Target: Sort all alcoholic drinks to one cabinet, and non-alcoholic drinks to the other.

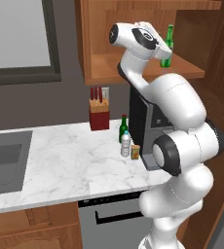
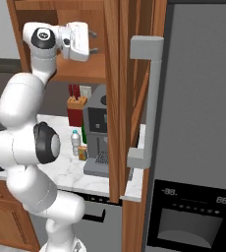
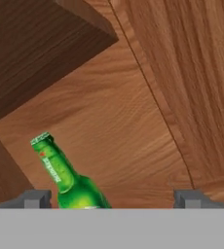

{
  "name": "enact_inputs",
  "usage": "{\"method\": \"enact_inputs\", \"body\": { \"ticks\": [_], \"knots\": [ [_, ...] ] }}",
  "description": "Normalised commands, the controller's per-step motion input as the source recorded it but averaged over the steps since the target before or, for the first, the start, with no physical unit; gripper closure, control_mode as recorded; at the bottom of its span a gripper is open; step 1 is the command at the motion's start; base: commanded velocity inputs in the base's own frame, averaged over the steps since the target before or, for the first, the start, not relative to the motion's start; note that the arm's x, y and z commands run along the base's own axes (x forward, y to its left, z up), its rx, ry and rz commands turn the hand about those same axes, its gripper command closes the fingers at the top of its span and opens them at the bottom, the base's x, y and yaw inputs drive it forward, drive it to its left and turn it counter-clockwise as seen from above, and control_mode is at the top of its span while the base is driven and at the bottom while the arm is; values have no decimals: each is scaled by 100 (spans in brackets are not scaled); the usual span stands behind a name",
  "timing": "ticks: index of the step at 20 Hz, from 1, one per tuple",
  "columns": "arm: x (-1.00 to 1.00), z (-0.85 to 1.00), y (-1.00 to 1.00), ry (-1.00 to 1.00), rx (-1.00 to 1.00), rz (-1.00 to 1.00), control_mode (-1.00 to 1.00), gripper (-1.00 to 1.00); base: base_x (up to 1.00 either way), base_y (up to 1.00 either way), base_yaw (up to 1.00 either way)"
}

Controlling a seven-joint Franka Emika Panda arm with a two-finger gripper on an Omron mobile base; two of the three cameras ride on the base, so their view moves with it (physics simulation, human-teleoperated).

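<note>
Refrigerator of dark grey fills the right side, its long handle beside a tall wooden panel. Marble surface runs left to a sink. Above it the wide wood cabinet stands open, and the bright green beer bottle stands upright on its shelf, just beside the jaws, which are spread wide and grip nothing. A coffee machine stands below the cabinet, a knife block near it. Darker green bottle and clear water bottle stand together on the surface, a small tan box beside them.
</note>
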Motion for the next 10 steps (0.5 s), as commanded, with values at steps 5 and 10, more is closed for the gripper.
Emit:
{"method": "enact_inputs", "body": {
  "ticks": [5, 10],
  "knots": [
    [-55, 0, 40, 0, 0, 0, -100, -100, 0, 0, 0],
    [-99, 0, 21, 0, 0, 0, -100, -100, 0, 0, 0]
  ]
}}
